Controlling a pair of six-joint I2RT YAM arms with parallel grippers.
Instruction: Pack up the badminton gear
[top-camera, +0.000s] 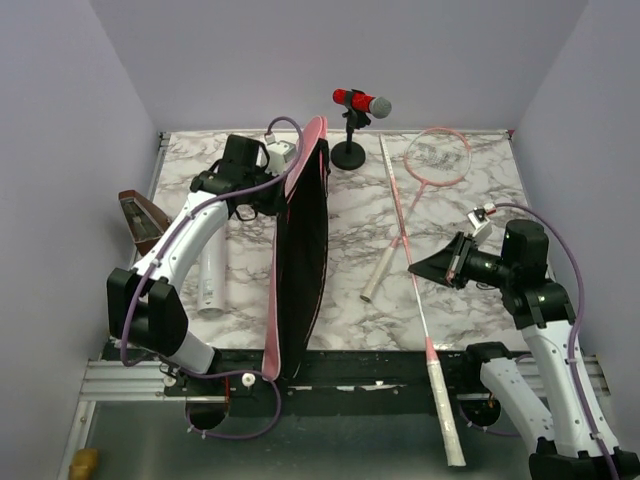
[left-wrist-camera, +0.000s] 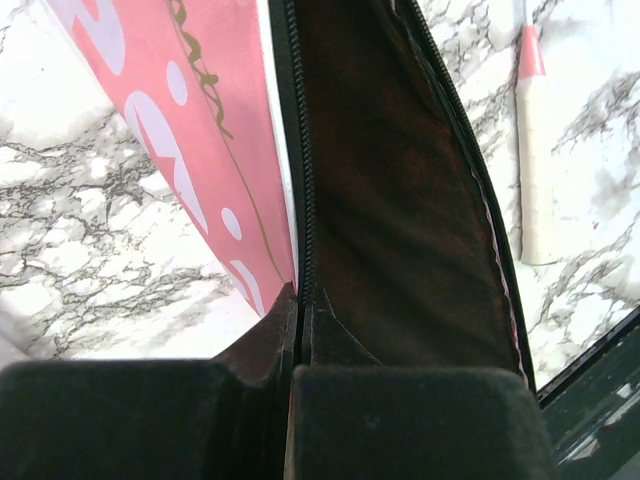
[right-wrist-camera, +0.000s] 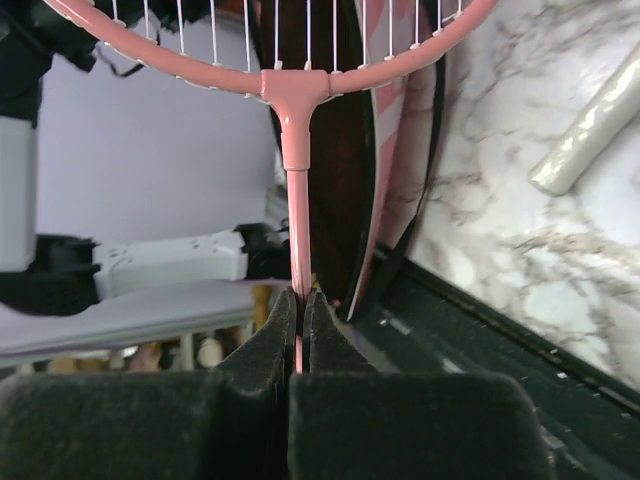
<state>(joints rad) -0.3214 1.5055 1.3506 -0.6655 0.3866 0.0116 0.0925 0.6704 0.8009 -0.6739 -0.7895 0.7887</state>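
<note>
Marble tabletop (top-camera: 352, 215) | left gripper (left-wrist-camera: 302, 302) clamped on pink bag (left-wrist-camera: 200, 130) rim, 9 o'clock | right gripper (right-wrist-camera: 300, 302) clamped on racket (right-wrist-camera: 297, 190) shaft, 3 o'clock

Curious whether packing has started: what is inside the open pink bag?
Only dark, bare lining shows inside the pink bag. Whatever lies deep under its raised pink side is covered from view.
</note>
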